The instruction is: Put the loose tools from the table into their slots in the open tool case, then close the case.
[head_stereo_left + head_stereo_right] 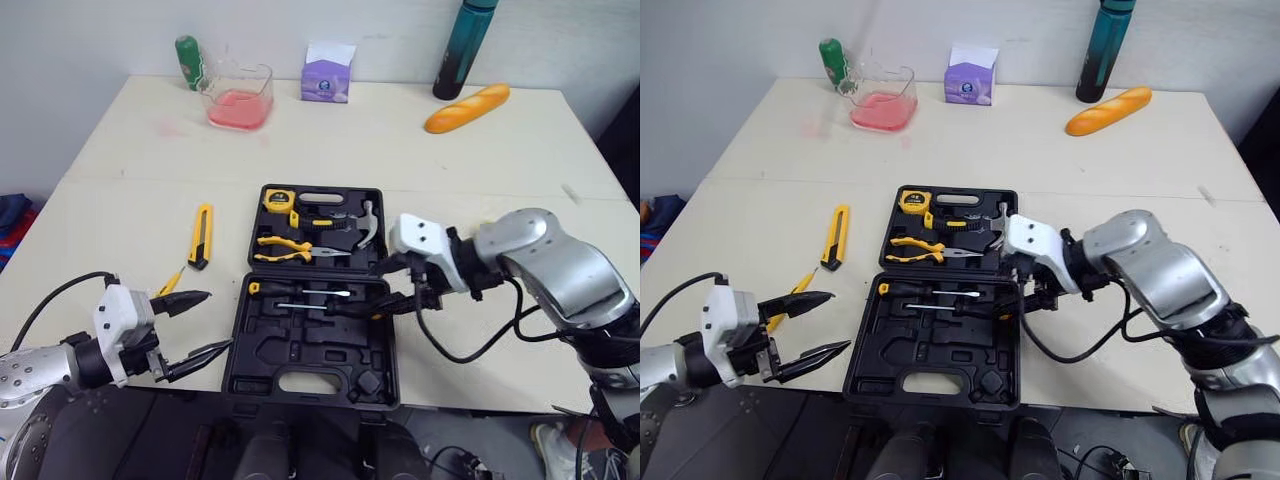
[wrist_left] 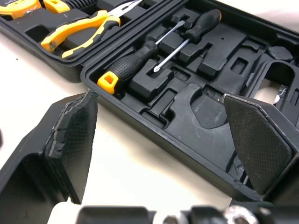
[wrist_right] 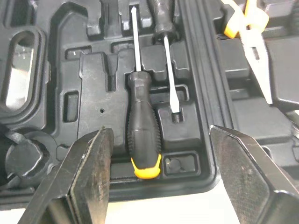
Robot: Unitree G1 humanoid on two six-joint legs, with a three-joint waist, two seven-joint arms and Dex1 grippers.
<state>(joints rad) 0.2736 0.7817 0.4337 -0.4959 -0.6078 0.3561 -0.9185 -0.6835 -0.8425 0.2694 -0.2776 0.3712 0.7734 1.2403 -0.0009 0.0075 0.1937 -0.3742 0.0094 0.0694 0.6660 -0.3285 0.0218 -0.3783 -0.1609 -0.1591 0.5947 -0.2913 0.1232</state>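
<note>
Right gripper (image 1: 392,285) is released, its fingers spread wide at the 3 o'clock edge of the open tool case (image 1: 240,352); they straddle the yellow-capped handle end of a screwdriver (image 3: 142,135) lying in its slot in the near half, with a gap on either side. A second screwdriver (image 1: 272,288) lies just beside it, pointing the opposite way, its yellow cap toward 9 o'clock. The far half holds a tape measure (image 1: 276,200), pliers (image 1: 285,248) and a hammer (image 1: 365,225).

Left gripper (image 1: 212,321) is released and empty, just off the case's 8 o'clock corner; a yellow-handled tool (image 1: 790,293) lies loose on the table (image 1: 400,150) beside its far finger, partly hidden. A yellow utility knife (image 1: 201,235) lies loose at the case's 10 o'clock, apart from it. A bread loaf (image 1: 467,107) rests well beyond the case at 1 o'clock.
</note>
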